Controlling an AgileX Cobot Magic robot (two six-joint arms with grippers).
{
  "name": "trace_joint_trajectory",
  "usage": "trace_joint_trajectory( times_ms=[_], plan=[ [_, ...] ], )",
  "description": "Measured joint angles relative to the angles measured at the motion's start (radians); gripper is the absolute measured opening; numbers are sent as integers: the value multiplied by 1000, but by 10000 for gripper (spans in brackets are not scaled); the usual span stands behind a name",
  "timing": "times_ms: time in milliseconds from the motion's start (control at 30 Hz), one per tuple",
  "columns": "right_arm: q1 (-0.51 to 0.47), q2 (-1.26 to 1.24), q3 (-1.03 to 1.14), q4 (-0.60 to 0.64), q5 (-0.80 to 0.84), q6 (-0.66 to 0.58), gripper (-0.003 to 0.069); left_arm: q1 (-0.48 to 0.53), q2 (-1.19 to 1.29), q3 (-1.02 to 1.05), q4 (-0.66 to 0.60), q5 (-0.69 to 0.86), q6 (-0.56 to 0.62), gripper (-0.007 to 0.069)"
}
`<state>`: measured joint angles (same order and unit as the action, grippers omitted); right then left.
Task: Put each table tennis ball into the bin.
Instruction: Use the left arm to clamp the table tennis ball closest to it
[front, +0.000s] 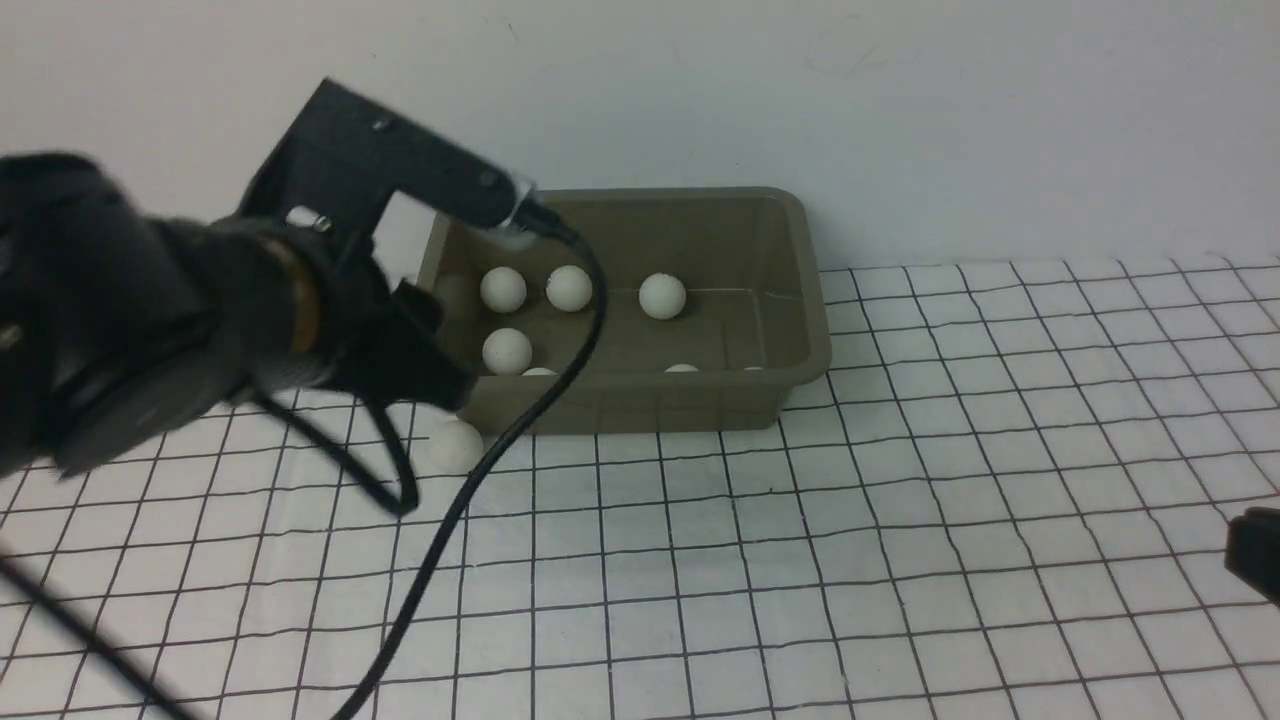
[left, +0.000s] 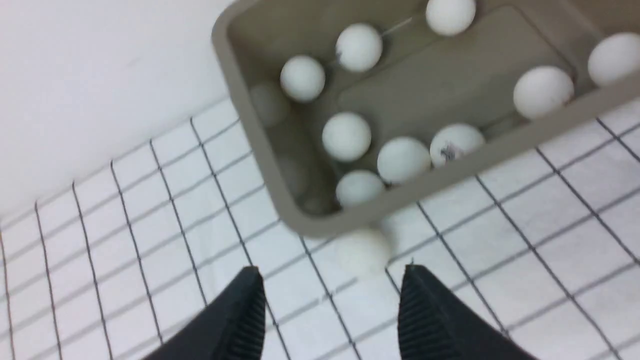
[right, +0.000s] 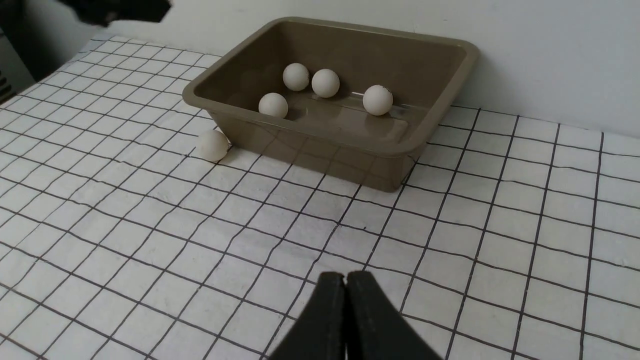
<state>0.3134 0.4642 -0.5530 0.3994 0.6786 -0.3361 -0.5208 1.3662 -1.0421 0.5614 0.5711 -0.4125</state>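
Front view: the bin (front: 650, 408) stands at the far side of the gridded table (front: 850, 560), left of centre, close to the room wall (front: 950, 100). Four table tennis balls (front: 662, 296) show whole on its floor, and the tops of three more show over its near side. One loose ball (front: 455, 445) lies on the table, touching or just beside the bin's near-left corner. The left gripper (front: 435, 375) hangs above that ball, slightly to its left; its opening cannot be read from here. The right gripper (front: 1255, 555) shows only as a dark edge at the near right, well apart from bin and balls. Left wrist view: nine balls are counted inside the bin. The loose ball, blurred, sits outside against the bin's near side, just ahead of the fingertips; the left jaws are spread with nothing between them. Right wrist view: the right jaws are pressed together and empty over bare table. The loose ball is confirmed at the near-left corner; four balls show inside, the rest hidden by the bin's near side. Assessment: nine of ten balls are in, one is left, and it is not yet gripped.
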Motion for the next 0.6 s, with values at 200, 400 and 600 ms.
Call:
trace_joint_trajectory(
  times_ms=[200, 400, 600],
  plan=[
    [0, 0, 0, -5, 0, 0, -10, 0, -326, 389, 202, -205, -273, 330],
    [0, 0, 0, -5, 1, 0, -10, 20, -390, 545, 471, -404, -488, 330],
    [0, 0, 0, -17, 14, 0, -10, 141, -304, 609, 797, -541, -789, 330]
  ],
)
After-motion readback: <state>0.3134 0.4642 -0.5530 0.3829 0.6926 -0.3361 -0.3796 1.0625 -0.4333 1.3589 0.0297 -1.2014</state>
